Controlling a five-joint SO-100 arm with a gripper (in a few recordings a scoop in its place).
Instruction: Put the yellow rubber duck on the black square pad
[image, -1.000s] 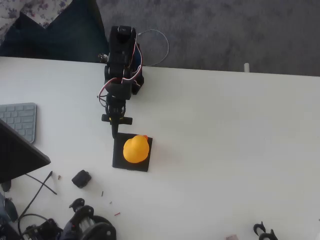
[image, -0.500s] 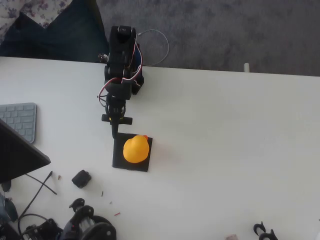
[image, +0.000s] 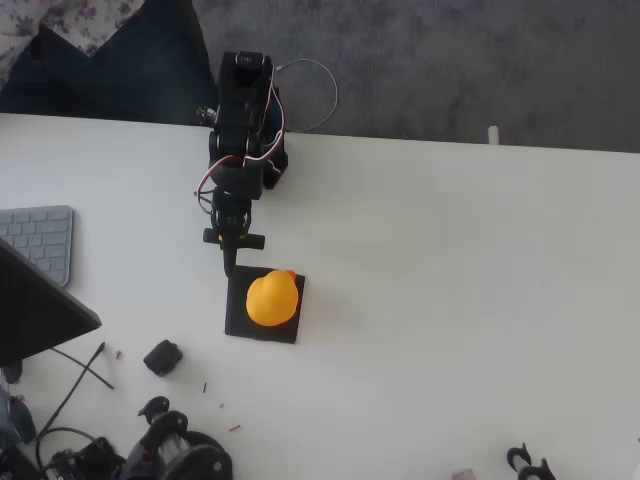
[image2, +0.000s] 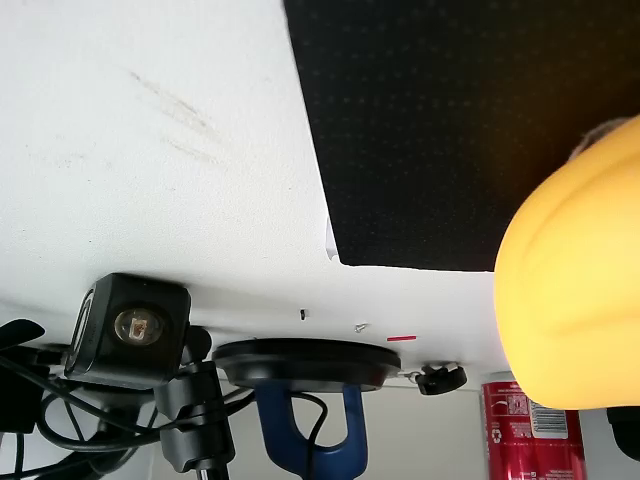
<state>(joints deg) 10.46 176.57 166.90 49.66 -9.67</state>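
Wrist view: yellow rubber duck close at right, resting on black square pad; beyond it white table, small black cube camera, red can. Overhead: duck centred on pad, gripper just beside pad's upper-left edge, apart from duck. Jaw state cannot be made out. Keyboard at left.

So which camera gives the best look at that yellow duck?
The overhead view: the yellow rubber duck shows whole there, sitting on the black square pad just below the gripper. The wrist view catches one rounded side of it, cut off at the picture's right edge.
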